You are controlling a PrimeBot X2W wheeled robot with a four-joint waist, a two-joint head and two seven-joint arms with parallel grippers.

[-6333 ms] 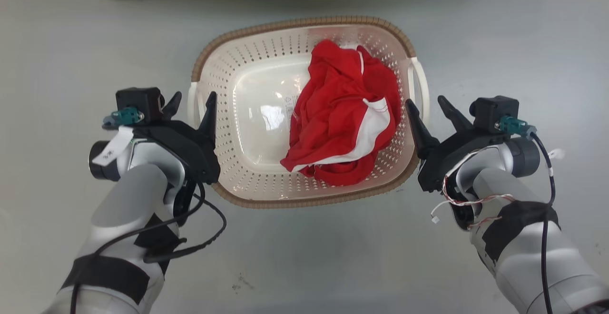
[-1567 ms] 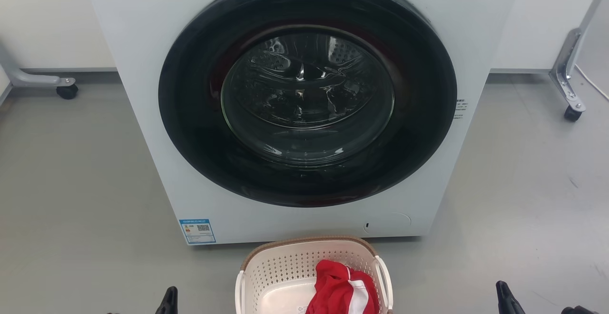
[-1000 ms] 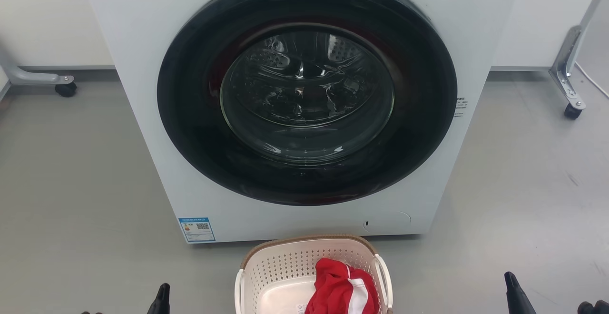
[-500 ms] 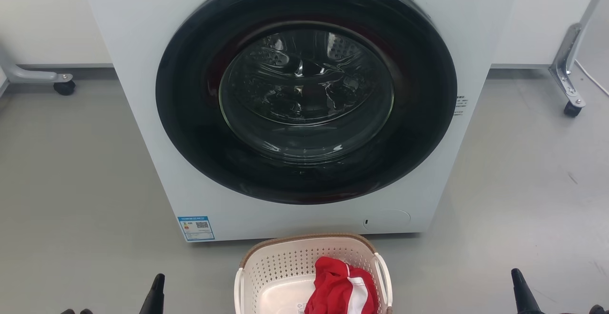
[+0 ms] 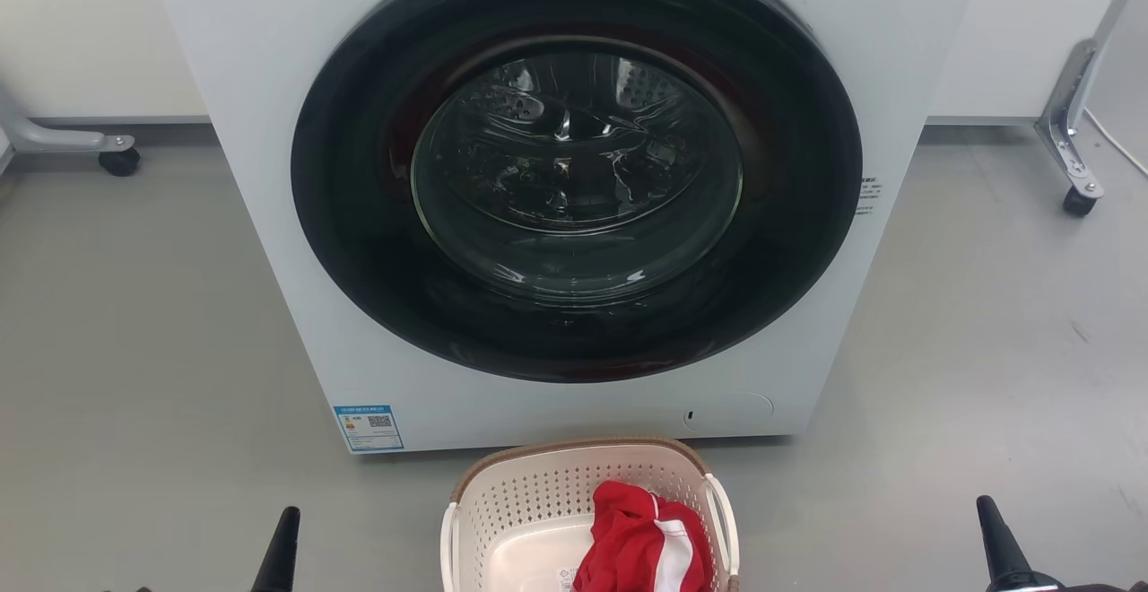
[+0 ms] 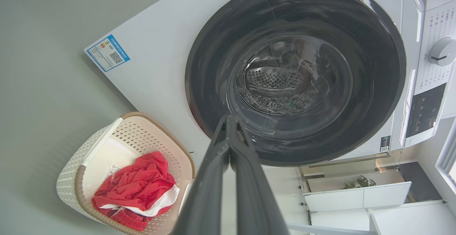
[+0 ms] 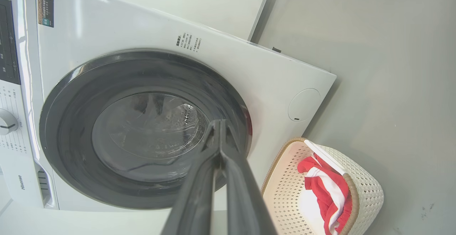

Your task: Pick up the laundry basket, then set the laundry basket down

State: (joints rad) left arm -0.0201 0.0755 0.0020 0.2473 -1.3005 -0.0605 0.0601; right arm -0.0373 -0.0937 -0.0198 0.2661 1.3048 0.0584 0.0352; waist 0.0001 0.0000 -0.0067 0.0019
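My arms have swung wide now: left end effector (image 6: 229, 121) and right end effector (image 7: 219, 126) both pinched together, empty. The laundry basket (image 5: 529, 502) sits on the floor (image 5: 134, 350) just before the washing machine (image 5: 574, 170). I'd call the set-down done.

laundry basket (image 5: 529, 498) cut off, label (image 5: 369, 428) perhaps unreadable

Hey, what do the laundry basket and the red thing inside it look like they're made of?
The laundry basket looks like smooth cream moulded plastic: regular punched holes, brown woven-look rim. The red garment looks like soft fabric, crumpled into folds.
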